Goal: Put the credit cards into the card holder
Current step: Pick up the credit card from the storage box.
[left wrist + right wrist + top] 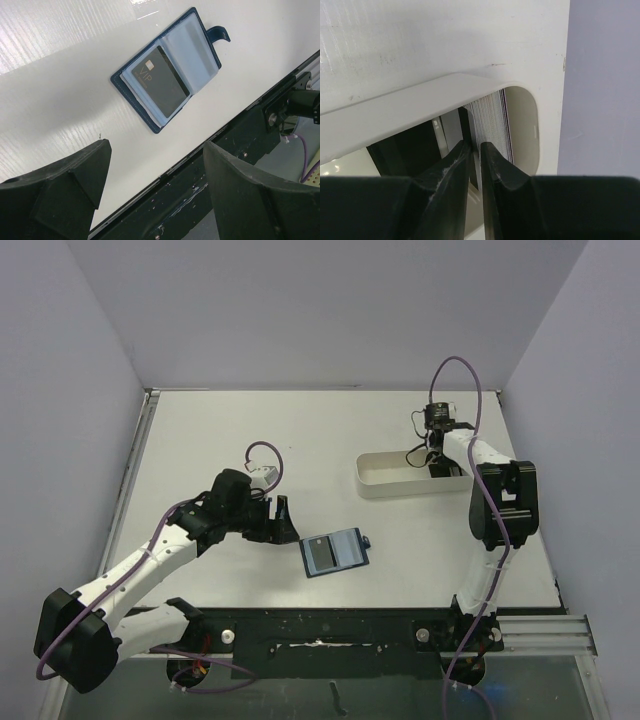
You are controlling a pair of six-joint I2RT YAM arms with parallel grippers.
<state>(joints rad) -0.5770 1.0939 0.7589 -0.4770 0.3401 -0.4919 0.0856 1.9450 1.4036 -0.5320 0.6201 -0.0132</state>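
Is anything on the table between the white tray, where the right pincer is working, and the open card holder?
Nothing visible. The table between the white tray and the open card holder looks bare. The left pincer sits on the holder's far side, off that path.

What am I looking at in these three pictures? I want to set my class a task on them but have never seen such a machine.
These are two robot arms bolted at the near edge of a white table. One picture is taken from above; the other two come from cameras on each wrist.

An open blue card holder lies on the table with a dark credit card in it. The left hand hovers beside it, open and empty.

The right hand reaches into a long white tray at the far right. Its fingers are almost together around the edge of what looks like a thin card, though a firm grip cannot be confirmed.
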